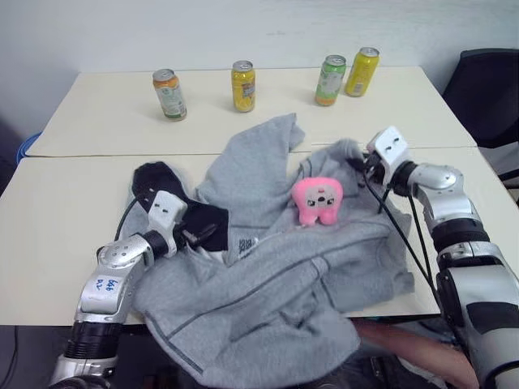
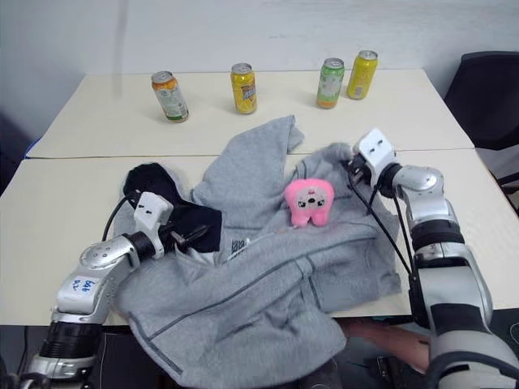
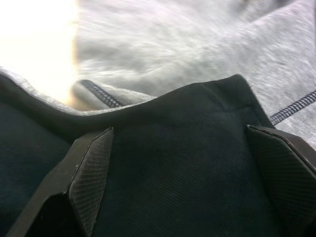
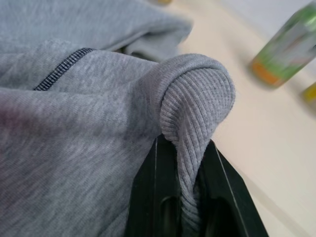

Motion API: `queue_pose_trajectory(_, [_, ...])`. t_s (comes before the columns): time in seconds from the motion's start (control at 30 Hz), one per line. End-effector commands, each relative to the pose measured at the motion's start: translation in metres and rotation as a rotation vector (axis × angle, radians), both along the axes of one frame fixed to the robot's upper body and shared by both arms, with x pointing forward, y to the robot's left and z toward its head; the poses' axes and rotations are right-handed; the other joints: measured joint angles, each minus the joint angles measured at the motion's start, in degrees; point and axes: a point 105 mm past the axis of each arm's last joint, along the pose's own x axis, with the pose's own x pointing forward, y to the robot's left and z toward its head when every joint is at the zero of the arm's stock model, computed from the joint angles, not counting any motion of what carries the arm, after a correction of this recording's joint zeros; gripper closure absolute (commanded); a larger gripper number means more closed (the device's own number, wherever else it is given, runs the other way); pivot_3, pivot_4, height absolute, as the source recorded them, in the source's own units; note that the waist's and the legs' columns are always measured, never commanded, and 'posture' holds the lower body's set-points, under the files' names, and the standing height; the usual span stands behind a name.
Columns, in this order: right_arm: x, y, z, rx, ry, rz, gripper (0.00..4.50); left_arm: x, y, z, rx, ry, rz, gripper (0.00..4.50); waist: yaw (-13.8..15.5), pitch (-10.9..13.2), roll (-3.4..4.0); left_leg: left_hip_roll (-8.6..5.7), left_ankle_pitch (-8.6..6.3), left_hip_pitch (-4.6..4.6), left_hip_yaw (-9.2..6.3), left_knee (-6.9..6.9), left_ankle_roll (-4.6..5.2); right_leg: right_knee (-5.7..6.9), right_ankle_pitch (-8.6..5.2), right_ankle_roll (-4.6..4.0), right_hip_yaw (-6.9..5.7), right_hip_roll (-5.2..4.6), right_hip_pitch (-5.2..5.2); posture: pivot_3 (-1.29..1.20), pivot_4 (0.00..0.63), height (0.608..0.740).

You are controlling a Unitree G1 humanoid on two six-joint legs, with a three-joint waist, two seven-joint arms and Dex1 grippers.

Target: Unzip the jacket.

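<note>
Grey hooded jacket [image 1: 268, 300] crumpled centre frame on worktop [image 1: 57, 235], unzipping not visibly begun; right pincer [image 4: 185, 197] clamped on ribbed cuff, left pincer [image 3: 182, 163] wide open over black hood lining.

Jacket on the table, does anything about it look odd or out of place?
Yes. A pink plush toy sits on the crumpled grey jacket, which overhangs the table's near edge. The right hand pinches a ribbed cuff, not the zipper.
</note>
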Motion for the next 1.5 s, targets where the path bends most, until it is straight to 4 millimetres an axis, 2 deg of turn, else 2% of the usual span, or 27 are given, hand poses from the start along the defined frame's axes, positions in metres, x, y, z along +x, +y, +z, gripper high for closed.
queue_pose_trajectory(0.03, [0.007,0.006,0.033,0.054,-0.157,-0.05,4.49,0.009,0.018,0.02,-0.049,-0.114,0.168,0.0,0.0,0.0,-0.01,0.0,0.0,-0.01,0.0,0.0,0.0,0.0,0.0,0.0,0.0,0.0,0.0,0.0,0.15,0.74])
queue_pose_trajectory(0.2, [0.019,0.015,0.026,0.093,-0.126,-0.126,4.49,0.011,0.019,0.029,-0.104,-0.194,0.251,0.0,0.1,0.0,0.0,-0.01,0.0,-0.04,0.0,0.01,0.0,0.01,0.0,0.0,-0.02,0.0,0.0,0.0,0.15,0.74])
queue_pose_trajectory(0.3, [0.021,0.007,0.013,0.095,-0.051,-0.165,4.49,0.005,0.009,0.032,-0.081,-0.213,0.189,0.0,0.3,0.0,0.0,-0.01,0.0,-0.11,-0.04,0.03,0.0,-0.01,0.0,0.0,-0.07,0.0,0.0,0.0,0.15,0.74])
queue_pose_trajectory(0.4, [0.017,-0.012,0.016,0.145,0.005,-0.163,4.49,-0.007,0.009,0.032,-0.036,-0.202,0.104,0.0,0.2,0.0,0.0,-0.04,0.0,-0.15,-0.05,0.01,0.01,-0.05,0.0,0.0,-0.07,0.02,-0.01,0.0,0.15,0.74])
queue_pose_trajectory(0.43, [0.014,-0.019,0.019,0.137,0.007,-0.162,3.79,-0.012,0.011,0.031,-0.03,-0.192,0.076,0.0,0.2,0.0,0.0,-0.02,0.0,-0.16,-0.05,0.0,0.01,-0.05,0.0,0.0,-0.07,0.04,-0.03,0.0,0.15,0.74])
queue_pose_trajectory(0.53, [0.002,-0.039,0.032,0.134,0.011,-0.121,2.88,-0.026,0.016,0.04,-0.009,-0.202,-0.035,0.0,0.4,0.0,0.03,-0.01,0.0,-0.18,-0.11,-0.03,0.01,-0.1,-0.01,-0.02,-0.08,-0.01,-0.04,0.0,0.15,0.74])
queue_pose_trajectory(0.67, [-0.034,-0.033,0.047,0.171,0.097,0.187,1.57,-0.042,0.021,0.058,-0.013,-0.231,-0.194,0.0,0.2,0.0,0.03,0.0,-0.01,-0.18,-0.12,-0.03,0.0,-0.14,-0.01,-0.02,-0.07,-0.02,-0.03,0.0,0.15,0.74])
queue_pose_trajectory(0.77, [-0.073,-0.027,0.039,0.156,0.293,0.398,0.57,-0.056,0.014,0.068,-0.004,-0.21,-0.367,0.0,0.3,0.0,0.03,0.06,-0.04,-0.18,-0.14,-0.04,-0.03,-0.15,-0.01,-0.02,-0.08,-0.02,-0.03,0.0,0.15,0.74])
queue_pose_trajectory(0.83, [-0.088,-0.029,0.032,0.126,0.408,0.425,0.03,-0.061,0.009,0.067,0.072,-0.185,-0.459,0.0,0.3,0.0,0.04,0.07,-0.05,-0.18,-0.16,-0.04,-0.03,-0.17,-0.01,-0.02,-0.11,-0.02,-0.03,0.0,0.15,0.74])
queue_pose_trajectory(0.93, [-0.101,-0.02,0.025,0.111,0.504,0.477,0.03,-0.067,-0.006,0.061,0.154,-0.12,-0.609,0.0,0.3,0.0,0.07,0.05,-0.09,-0.15,-0.12,0.0,0.03,-0.16,-0.01,-0.02,-0.09,-0.07,-0.02,0.0,0.15,0.74])
queue_pose_trajectory(1.03, [-0.102,0.0,0.011,0.077,0.539,0.518,0.03,-0.063,-0.021,0.059,0.196,-0.143,-0.672,0.0,0.2,0.0,0.07,0.05,-0.13,-0.12,-0.11,0.0,-0.01,-0.15,0.0,-0.02,-0.08,-0.09,-0.02,0.0,0.15,0.74])
queue_pose_trajectory(1.1, [-0.087,0.014,-0.002,0.063,0.524,0.486,0.03,-0.056,-0.031,0.053,0.22,-0.157,-0.706,0.0,0.0,0.0,0.06,0.09,-0.16,-0.08,-0.11,-0.03,-0.06,-0.14,-0.01,-0.02,-0.07,-0.03,-0.02,0.0,0.15,0.74])
queue_pose_trajectory(1.27, [-0.058,0.036,-0.029,0.07,0.537,0.421,0.03,-0.045,-0.041,0.038,0.289,-0.156,-0.78,0.0,0.1,0.0,0.06,0.05,-0.13,-0.15,0.02,-0.01,-0.06,-0.1,-0.01,-0.02,-0.1,0.11,-0.11,0.0,0.15,0.74])
queue_pose_trajectory(1.47, [-0.04,0.055,-0.045,0.048,0.499,0.402,0.03,-0.037,-0.04,0.026,0.349,-0.131,-0.805,0.0,0.2,0.1,0.05,-0.05,-0.12,-0.22,0.0,0.02,0.05,-0.14,-0.01,-0.02,-0.14,0.13,-0.1,0.0,0.15,0.74])
queue_pose_trajectory(1.5, [-0.037,0.055,-0.046,0.029,0.474,0.386,0.2,-0.036,-0.04,0.022,0.359,-0.122,-0.801,0.0,0.2,0.1,0.05,-0.05,-0.12,-0.22,-0.01,0.03,0.05,-0.13,-0.01,-0.02,-0.15,0.13,-0.1,0.0,0.15,0.74])
